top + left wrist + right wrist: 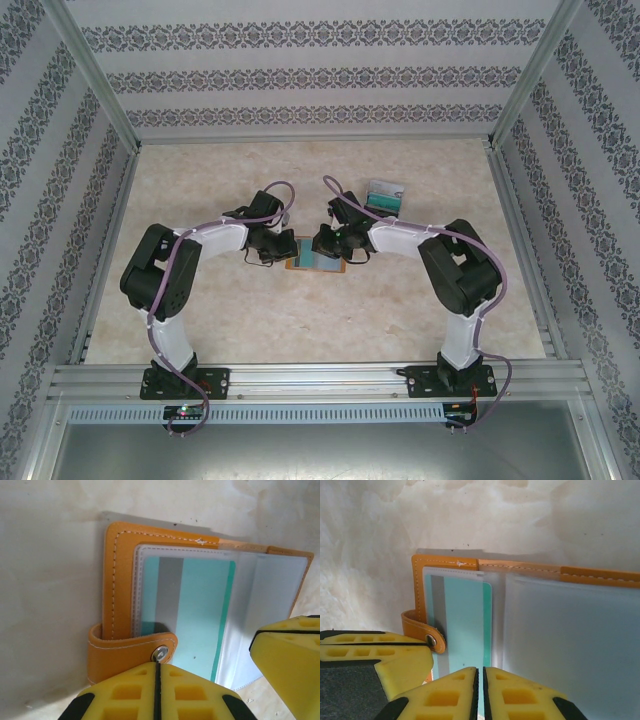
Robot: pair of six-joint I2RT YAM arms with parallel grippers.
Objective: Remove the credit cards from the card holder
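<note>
Jaws first: the left gripper (157, 692) is pressed fully together. The right gripper (480, 692) shows a thin slit, and I cannot tell if anything is pinched in it. Around both, the pale table (200, 310) gives open surface on every side, with its walls well apart from us. Just ahead of both fingertip pairs I see one card holder (120, 580), orange with white stitching, lying open with two clear sleeve pages facing up. One clear box (385, 195) sits beyond the right jaws. One teal credit card (205, 615) with a grey stripe fills a sleeve. One snap strap (125, 645) curls just ahead of the left jaws.
</note>
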